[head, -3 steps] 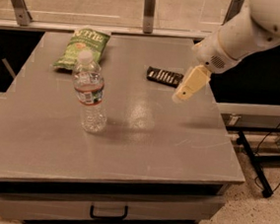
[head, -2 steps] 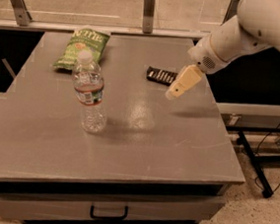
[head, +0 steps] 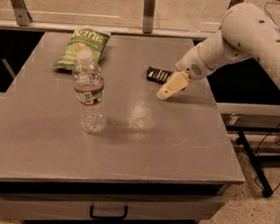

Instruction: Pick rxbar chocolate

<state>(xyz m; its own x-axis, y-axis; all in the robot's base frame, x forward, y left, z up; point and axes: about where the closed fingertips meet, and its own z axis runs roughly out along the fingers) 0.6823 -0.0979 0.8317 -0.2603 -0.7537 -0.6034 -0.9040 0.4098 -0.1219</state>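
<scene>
On a grey desk (head: 151,150), a green chip bag (head: 82,46) lies back left and a water bottle (head: 89,91) stands upright. The rxbar chocolate (head: 158,74) lies flat at back right, the gripper (head: 168,90) just beside it. How wide it is spread cannot be told.

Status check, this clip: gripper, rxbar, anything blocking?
Gripper beside rxbar chocolate, low over the table. Bar flat, not lifted. Water bottle and chip bag stand apart, not blocking.

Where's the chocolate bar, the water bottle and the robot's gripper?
rxbar chocolate (head: 158,74), camera view, wrapper's middle.
water bottle (head: 89,92), camera view, its label.
gripper (head: 162,93), camera view, tip beside the bar.
</scene>
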